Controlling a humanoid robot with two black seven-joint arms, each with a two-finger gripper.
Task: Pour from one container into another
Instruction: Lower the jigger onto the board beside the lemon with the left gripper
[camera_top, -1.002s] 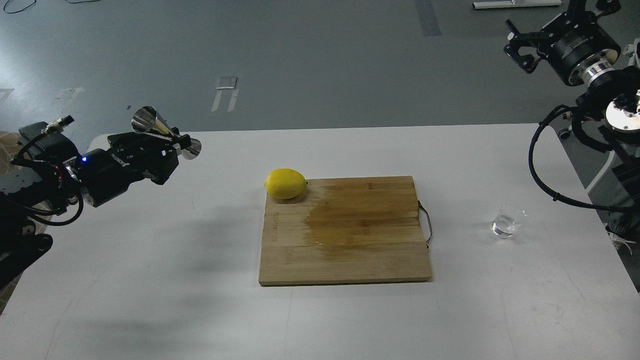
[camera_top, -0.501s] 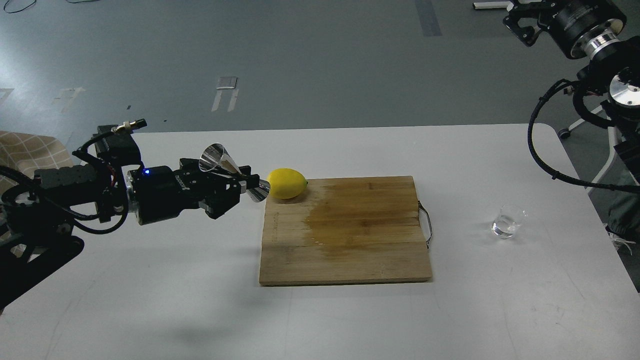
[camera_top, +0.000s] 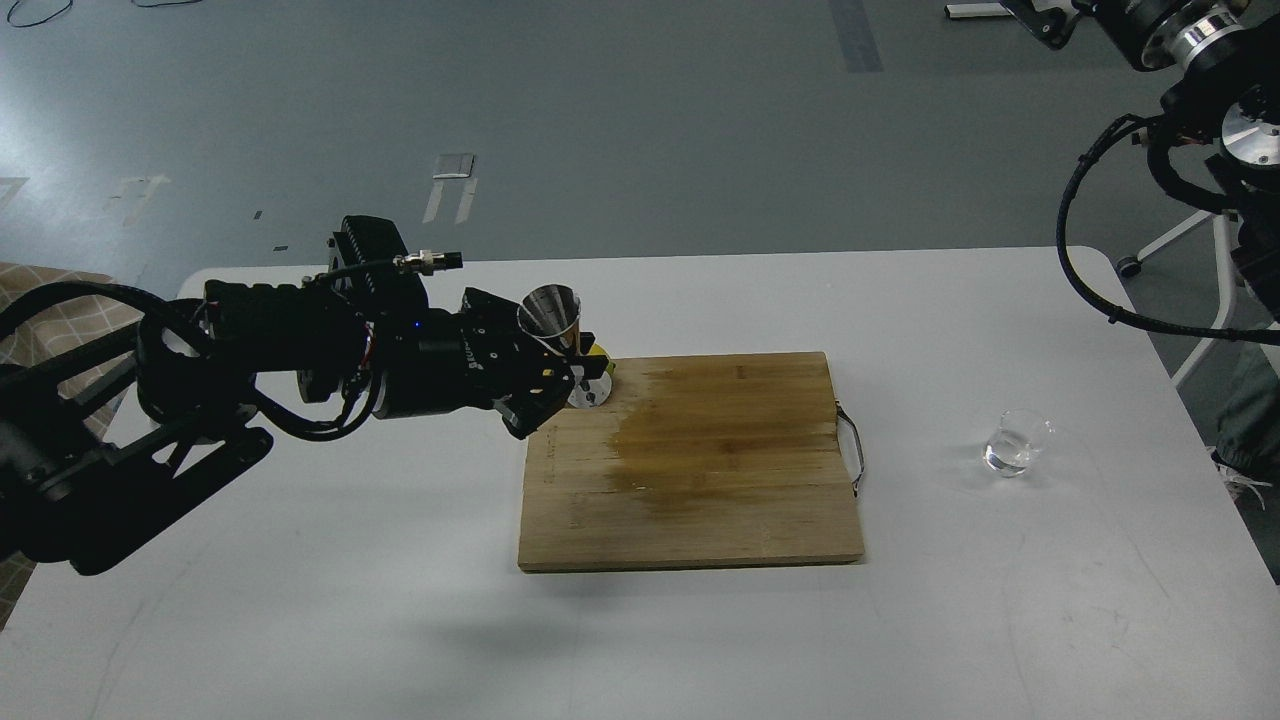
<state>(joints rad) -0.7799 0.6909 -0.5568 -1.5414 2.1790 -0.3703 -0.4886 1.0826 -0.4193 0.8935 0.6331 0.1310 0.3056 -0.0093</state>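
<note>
My left gripper (camera_top: 560, 368) is shut on the steel hourglass jigger (camera_top: 556, 320), gripping it at the waist. The jigger is nearly upright with its wide mouth up, held over the far left corner of the wooden cutting board (camera_top: 700, 470). The small clear glass cup (camera_top: 1017, 442) stands alone on the white table at the right, a little liquid in it. My right arm (camera_top: 1190, 40) is raised at the top right corner; its gripper runs out of the frame. The gripper and jigger hide most of the lemon (camera_top: 598, 354), of which only a yellow sliver shows.
A wet dark patch (camera_top: 690, 440) covers the middle of the board. A metal handle loop (camera_top: 850, 440) sticks out of the board's right edge. A black cable (camera_top: 1090, 310) from the right arm hangs over the table's far right corner. The white table (camera_top: 300, 560) spreads around the board.
My left arm has swung right with the jigger, from the table's left edge to the board's far left corner, and turned the jigger more upright. The right arm rose further out of view.
</note>
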